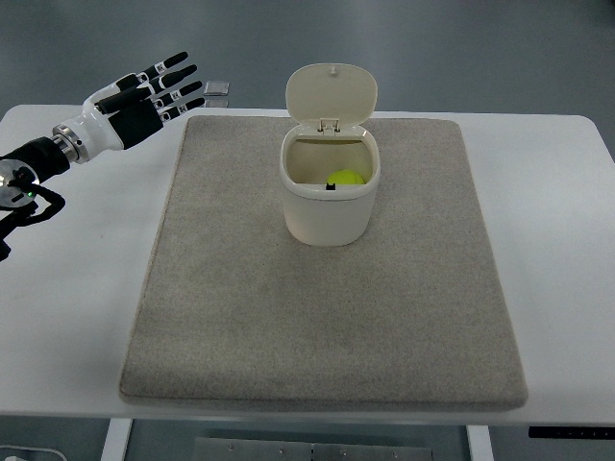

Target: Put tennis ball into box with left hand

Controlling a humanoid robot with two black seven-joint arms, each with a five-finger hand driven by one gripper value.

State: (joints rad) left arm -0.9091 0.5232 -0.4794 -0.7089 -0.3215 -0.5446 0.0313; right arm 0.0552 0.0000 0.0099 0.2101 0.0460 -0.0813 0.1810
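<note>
Top view shows you the tennis ball [345,178] already inside the open box [327,206] on the mat [317,317], left hand [144,94] empty with fingers spread far left; likely light, springy, best gripped around its middle.

Bright, even overhead light; soft shadows beside the box [327,197]; sharp focus, perhaps slight bending at the edges.

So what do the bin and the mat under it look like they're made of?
The bin looks like smooth cream plastic: even colour, soft sheen, rounded moulded edges and a hinged lid standing open. The mat looks like a matte grey-beige felt or short-pile carpet, with a speckled, fibrous surface and no shine. Which of the two, I can't tell.
</note>
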